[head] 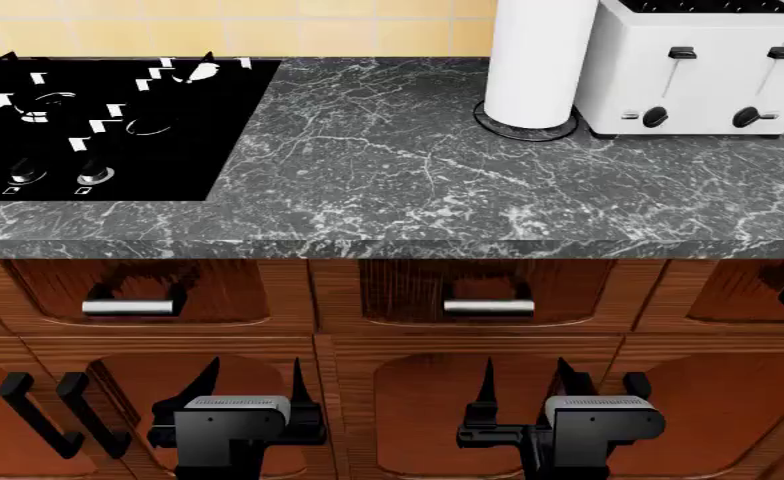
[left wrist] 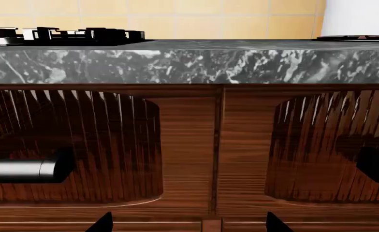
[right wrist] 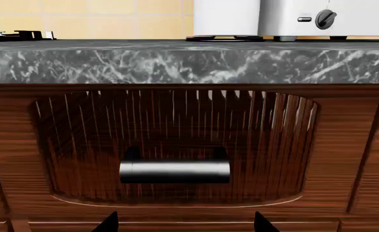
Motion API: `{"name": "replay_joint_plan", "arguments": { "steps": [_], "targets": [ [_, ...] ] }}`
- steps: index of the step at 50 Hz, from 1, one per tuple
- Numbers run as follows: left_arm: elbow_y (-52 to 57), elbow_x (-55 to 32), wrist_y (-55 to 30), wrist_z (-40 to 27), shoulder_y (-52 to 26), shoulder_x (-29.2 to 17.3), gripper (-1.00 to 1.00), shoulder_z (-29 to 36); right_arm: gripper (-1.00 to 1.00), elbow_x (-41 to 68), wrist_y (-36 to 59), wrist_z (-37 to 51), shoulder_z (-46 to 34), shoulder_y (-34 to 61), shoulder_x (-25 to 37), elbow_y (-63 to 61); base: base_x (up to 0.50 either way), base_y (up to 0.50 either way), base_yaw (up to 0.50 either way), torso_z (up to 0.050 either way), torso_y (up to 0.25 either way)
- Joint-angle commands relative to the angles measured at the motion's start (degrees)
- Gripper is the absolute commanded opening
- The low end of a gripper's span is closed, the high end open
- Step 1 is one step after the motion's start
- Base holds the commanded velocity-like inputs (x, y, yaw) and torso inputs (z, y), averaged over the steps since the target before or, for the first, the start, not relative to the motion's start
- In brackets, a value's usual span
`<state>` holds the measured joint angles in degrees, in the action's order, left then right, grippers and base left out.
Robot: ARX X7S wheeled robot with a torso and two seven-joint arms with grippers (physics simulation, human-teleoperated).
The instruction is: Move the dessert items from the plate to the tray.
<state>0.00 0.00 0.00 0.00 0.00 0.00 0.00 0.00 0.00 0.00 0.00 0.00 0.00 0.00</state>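
Two grippers: left gripper [head: 252, 385] and right gripper [head: 523, 385], both spread, empty
Position: below marble counter [head: 406, 170], facing drawers [head: 488, 292]

Grey-veined marble counter [head: 406, 170]; white toaster [head: 699, 65]; reddish-brown wood, seemingly striped, drawers [head: 486, 292].

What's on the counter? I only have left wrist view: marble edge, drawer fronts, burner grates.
Observer: Head view shows a white toaster at the back right of the countertop, beside a white roll. No plate, donuts or tray show in any view.
Operator: Where's the right gripper?
Observer: The right gripper is below counter level in front of the cabinets, and its camera faces a drawer handle.
Operator: Holding anything?
Observer: No. It is open and empty, and so is the left gripper.
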Motion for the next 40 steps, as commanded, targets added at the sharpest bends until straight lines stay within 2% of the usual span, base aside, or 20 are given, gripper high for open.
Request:
{"name": "replay_joint_plan", "arguments": {
  "steps": [1, 10, 25, 40],
  "targets": [
    [0.02, -0.91, 0.08, -1.03, 0.05, -0.91, 1.00, 1.05, 1.00, 0.93, 0.00, 1.14, -1.10, 0.01, 0.89, -0.03, 0.00, 0.00, 0.00, 0.000, 0.000],
    [0.77, -0.82, 1.17, -3.63, 1.08, -2.33, 1.00, 3.84, 1.00, 2.74, 0.26, 2.92, -2.57, 0.97, 2.51, 1.02, 0.00, 0.00, 0.00, 0.000, 0.000],
    [4.97, -2.01, 2.13, -5.97, 2.85, -4.07, 1.00, 5.11, 1.00, 3.59, 0.52, 5.16, -4.22, 2.11, 3.83, 1.41, 0.00, 0.00, 0.00, 0.050, 0.000],
    [5.40, -6.56, 0.96, -0.96, 3.79, -5.97, 1.00, 9.41, 1.00, 2.89, -0.46, 4.32, -9.20, 0.97, 4.64, 0.92, 0.00, 0.00, 0.00, 0.050, 0.000]
  ]
}}
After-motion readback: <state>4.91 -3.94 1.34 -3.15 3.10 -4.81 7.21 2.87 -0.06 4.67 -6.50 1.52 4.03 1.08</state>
